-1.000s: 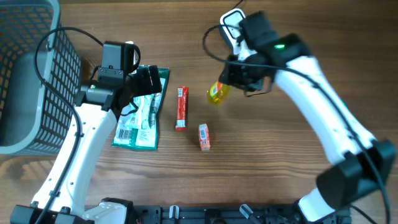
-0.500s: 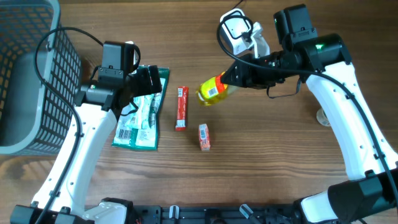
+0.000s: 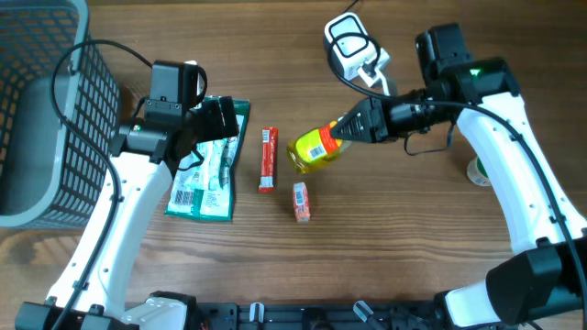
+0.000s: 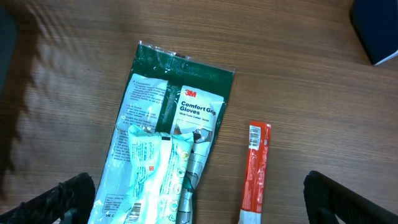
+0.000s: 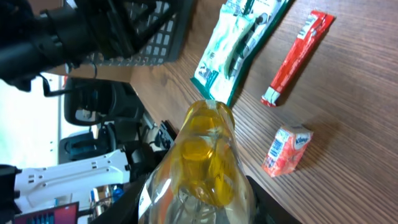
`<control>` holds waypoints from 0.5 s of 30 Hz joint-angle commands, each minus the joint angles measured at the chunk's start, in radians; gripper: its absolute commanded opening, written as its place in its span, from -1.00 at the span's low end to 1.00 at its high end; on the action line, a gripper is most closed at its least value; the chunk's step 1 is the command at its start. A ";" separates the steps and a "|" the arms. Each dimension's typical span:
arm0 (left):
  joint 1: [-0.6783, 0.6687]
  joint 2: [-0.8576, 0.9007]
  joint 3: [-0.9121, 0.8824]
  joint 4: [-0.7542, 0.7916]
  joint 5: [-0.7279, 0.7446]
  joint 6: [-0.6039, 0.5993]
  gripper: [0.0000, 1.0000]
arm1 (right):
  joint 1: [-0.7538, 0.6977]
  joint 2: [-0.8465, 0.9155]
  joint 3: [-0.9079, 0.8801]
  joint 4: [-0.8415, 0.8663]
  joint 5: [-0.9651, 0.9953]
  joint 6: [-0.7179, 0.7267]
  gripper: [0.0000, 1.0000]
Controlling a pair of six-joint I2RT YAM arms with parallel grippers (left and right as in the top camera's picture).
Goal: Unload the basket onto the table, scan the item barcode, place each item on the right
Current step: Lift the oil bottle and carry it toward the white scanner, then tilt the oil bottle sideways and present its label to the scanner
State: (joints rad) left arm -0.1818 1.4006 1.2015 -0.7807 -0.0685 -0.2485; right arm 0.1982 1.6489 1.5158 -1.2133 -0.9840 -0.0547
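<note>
**Right gripper** (image 3: 348, 131): jaws pinching the bottle (image 3: 314, 151) at its neck end. The gripper points left across the desk (image 3: 413, 257), slanting down. Its dark wrist bends back to a white forearm that runs down the right side to the base at the near edge.

**Bottle**: yellow and clear-walled, held off the desk just right of the stick (image 3: 268, 158). It is tilted almost flat, with its base toward the stick and an orange-red label facing up. In the right wrist view it fills the lower centre between the two fingers.

**Left gripper** (image 3: 220, 119): jaws spread wide and holding nothing, the fingertips at the two lower corners of the left wrist view. The wrist hangs left of the stick with its camera looking down at a slant. The white forearm runs from the base at the near left corner.

**Stick**: red packet, flat on the desk, lengthwise front to back.

**Gloves pack** (image 4: 174, 130): green and white, flat, just left of the stick and under the left gripper.

**Box** (image 3: 301, 201): small and red-orange, near the stick's near end, slightly right.

**Scanner** (image 3: 350, 43): white, cabled, beyond the stick to the right.

**Basket** (image 3: 37, 110): grey mesh, well left of the stick.
</note>
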 commanded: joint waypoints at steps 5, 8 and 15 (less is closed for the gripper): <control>0.007 0.002 0.003 0.002 0.008 0.002 1.00 | -0.055 -0.021 -0.098 0.002 -0.198 -0.171 -0.60; 0.007 0.002 0.003 0.002 0.008 0.002 1.00 | -0.056 -0.021 -0.117 -0.003 -0.233 -0.210 -0.60; 0.007 0.002 0.003 0.002 0.008 0.002 1.00 | -0.056 -0.021 -0.117 -0.024 -0.250 -0.236 -0.60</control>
State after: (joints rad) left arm -0.1818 1.4006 1.2015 -0.7811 -0.0685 -0.2485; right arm 0.1448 1.6489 1.4010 -1.2282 -1.1374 -0.2348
